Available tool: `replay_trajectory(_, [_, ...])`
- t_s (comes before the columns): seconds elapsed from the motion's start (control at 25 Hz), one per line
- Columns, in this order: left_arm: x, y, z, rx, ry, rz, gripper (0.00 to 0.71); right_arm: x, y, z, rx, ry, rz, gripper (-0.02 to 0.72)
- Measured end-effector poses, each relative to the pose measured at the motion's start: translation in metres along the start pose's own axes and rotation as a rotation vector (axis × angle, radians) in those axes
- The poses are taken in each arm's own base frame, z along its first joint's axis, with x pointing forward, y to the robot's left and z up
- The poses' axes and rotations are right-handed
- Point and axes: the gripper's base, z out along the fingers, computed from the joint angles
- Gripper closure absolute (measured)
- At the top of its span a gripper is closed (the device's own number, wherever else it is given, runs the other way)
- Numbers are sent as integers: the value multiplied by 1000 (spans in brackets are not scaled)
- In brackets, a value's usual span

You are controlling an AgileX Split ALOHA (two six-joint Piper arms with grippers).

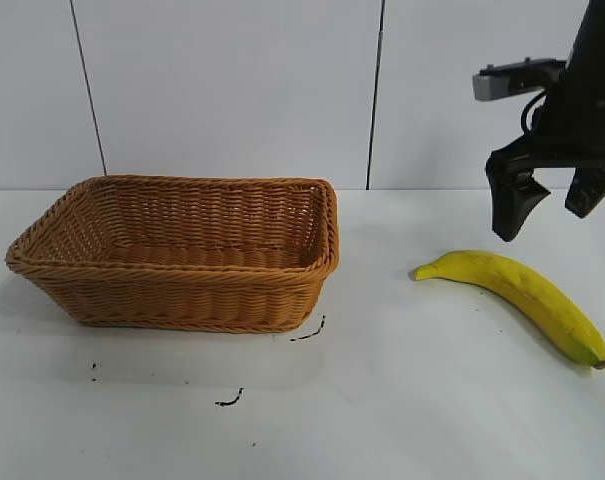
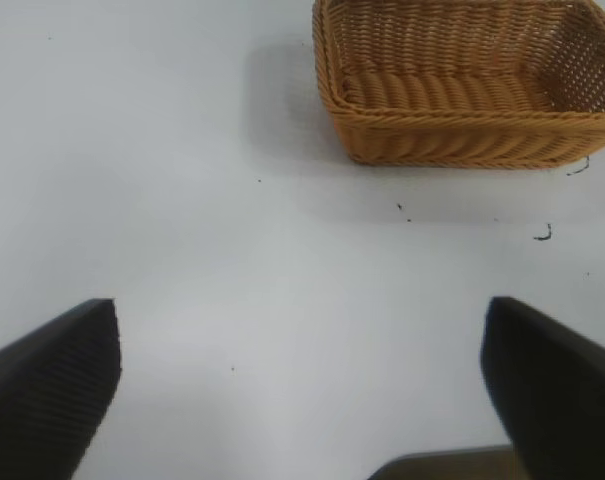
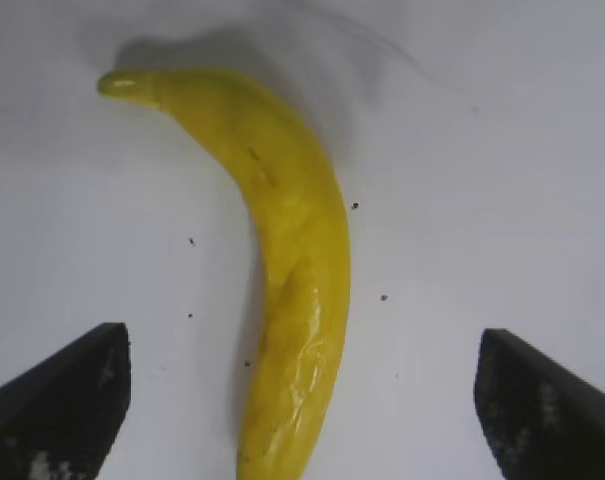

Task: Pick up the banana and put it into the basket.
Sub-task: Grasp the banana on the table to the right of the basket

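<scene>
The yellow banana lies on the white table at the right, apart from the tan wicker basket at the left, which is empty. My right gripper hangs open above the banana's far side, not touching it. In the right wrist view the banana lies between the two spread black fingers. My left gripper is open over bare table, out of the exterior view. The basket shows in the left wrist view, some way from that gripper.
Small black marks lie on the table in front of the basket. A white panelled wall stands behind the table. Open table surface separates the basket from the banana.
</scene>
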Motion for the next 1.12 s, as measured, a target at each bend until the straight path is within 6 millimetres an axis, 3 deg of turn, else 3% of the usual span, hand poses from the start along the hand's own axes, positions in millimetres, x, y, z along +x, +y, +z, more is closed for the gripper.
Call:
replay_trajectory(0.32, [0, 0, 0, 0, 0, 0, 15, 1, 1, 55, -27, 45, 18, 36])
replay_trajectory(0.6, [0, 0, 0, 0, 0, 0, 15, 4, 2, 71, -40, 70, 29, 49])
replay_trajectory(0.72, [0, 0, 0, 0, 0, 0, 15, 5, 3, 72, -41, 76, 29, 155])
replay_trajectory(0.84, [0, 0, 0, 0, 0, 0, 15, 6, 3, 71, -42, 88, 28, 405])
replay_trajectory(1.0, [0, 0, 0, 0, 0, 0, 15, 6, 2, 68, -39, 99, 27, 392])
replay_trajectory(1.12, [0, 0, 0, 0, 0, 0, 15, -1, 0, 49, -35, 90, 26, 392])
